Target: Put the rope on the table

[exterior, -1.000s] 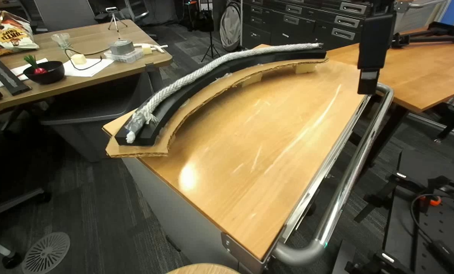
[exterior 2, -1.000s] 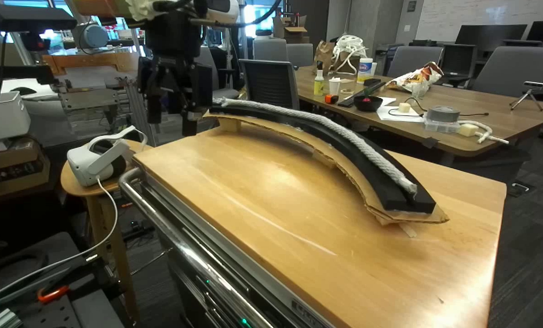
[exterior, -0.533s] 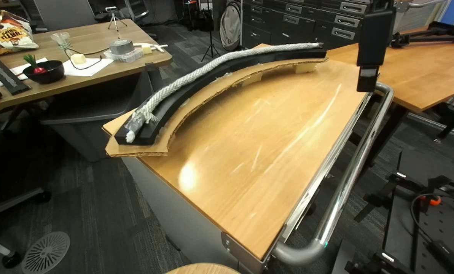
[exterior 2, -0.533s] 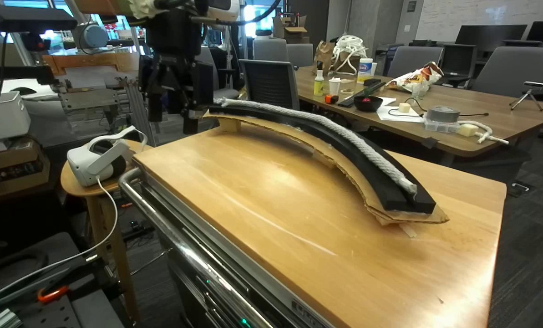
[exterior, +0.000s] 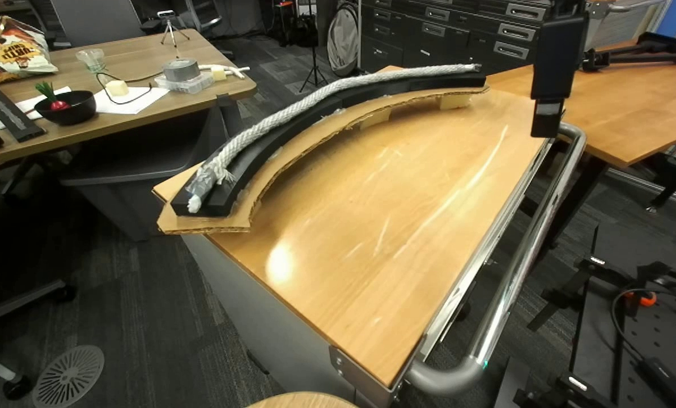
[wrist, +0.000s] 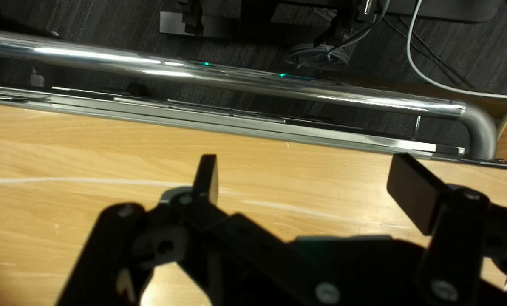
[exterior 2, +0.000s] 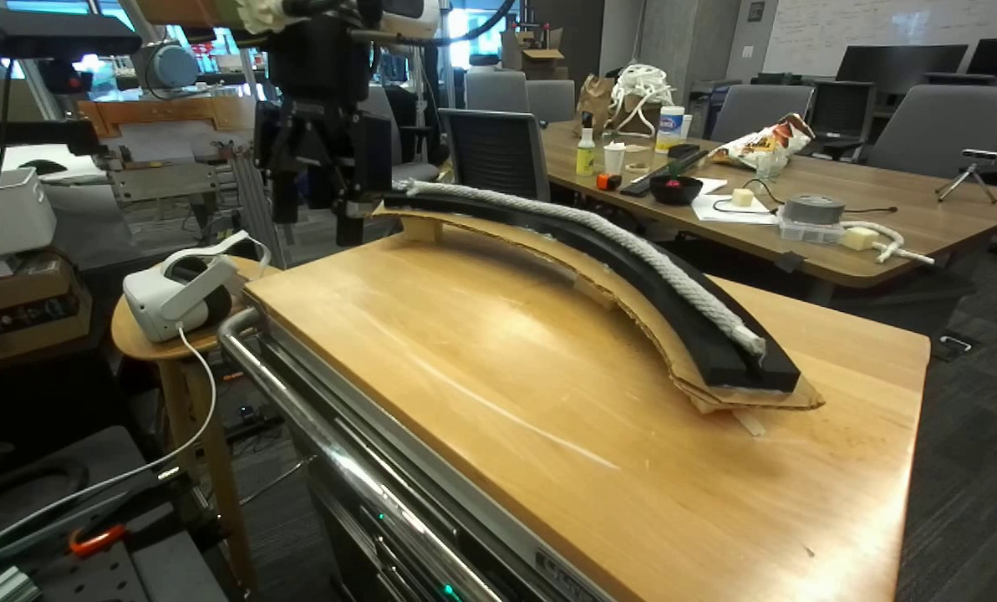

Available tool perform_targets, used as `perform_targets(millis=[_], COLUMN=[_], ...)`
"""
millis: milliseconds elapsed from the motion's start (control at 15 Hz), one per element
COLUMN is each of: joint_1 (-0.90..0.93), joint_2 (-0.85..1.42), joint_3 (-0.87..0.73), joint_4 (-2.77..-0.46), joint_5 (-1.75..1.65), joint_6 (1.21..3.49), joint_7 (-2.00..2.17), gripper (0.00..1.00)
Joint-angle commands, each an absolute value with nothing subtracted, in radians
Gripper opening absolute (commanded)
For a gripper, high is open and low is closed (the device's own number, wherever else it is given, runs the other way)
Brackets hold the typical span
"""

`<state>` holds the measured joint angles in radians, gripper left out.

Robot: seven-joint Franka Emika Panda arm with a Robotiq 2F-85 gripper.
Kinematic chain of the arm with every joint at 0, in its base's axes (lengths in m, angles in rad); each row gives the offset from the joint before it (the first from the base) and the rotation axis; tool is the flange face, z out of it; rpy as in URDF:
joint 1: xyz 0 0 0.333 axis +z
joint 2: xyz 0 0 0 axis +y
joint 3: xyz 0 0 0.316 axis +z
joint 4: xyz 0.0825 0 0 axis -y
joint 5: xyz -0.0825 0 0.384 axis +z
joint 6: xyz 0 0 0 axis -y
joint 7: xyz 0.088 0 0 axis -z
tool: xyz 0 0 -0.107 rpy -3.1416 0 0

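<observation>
Rope, thick and off-white, lay in a long arc along the top of a black curved strip; strip sat on cardboard on the table, so rope was up off the tabletop. In an exterior view one rope end showed a see-through wrap plus loose strands. Gripper pointed down above the tabletop, spread wide, its pads well apart, wood grain visible between them in wrist view. Gripper and rope stood apart in an exterior view. Metal rail ran along the table edge, bent at its end. Stool near the table held a white headset. Browner desk in both exterior views held chip bag, black bowl, grey tape roll on clear box, small tripod; spray bottle, wipes tub and white cup farther along. Black drawer units stood in the background in an exterior view
</observation>
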<state>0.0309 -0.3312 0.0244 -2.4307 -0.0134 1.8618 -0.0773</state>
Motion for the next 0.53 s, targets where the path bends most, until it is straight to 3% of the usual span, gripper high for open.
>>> perform_targets(millis=[0, 467], joint_1=[0.034, 0.031], joint_2=[-0.331, -0.345], joint_3=[0.022, 0.025], joint_4=[-2.43, -2.439], joint_5=[-0.014, 0.004], joint_6=[1.861, 1.91], joint_7=[-0.076, -0.039], gripper=[1.0, 1.0])
